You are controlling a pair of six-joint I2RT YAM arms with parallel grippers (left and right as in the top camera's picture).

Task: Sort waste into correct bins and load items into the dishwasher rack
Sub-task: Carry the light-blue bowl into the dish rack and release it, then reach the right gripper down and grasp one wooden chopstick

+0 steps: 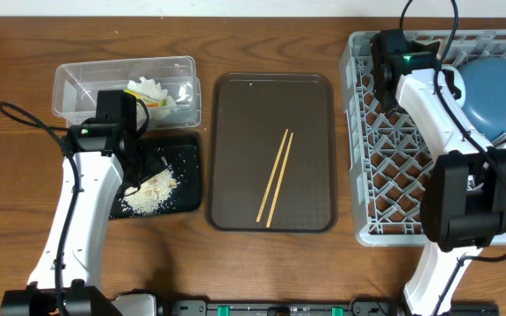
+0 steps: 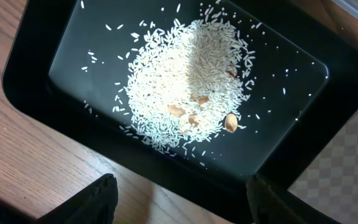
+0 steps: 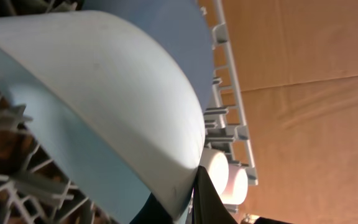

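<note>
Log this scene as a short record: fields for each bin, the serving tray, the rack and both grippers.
clear tub: crumpled tissue and wrapper inside
black tray: rice scraps piled inside
brown serving tray: chopsticks lying on it
rack: dark blue dish and two cups loaded
left gripper: open, above black tray
right gripper: shut, apparently on small white bowl, inside rack

No readable text, labels, brands, numbers or signs anywhere in any of the three views.
</note>
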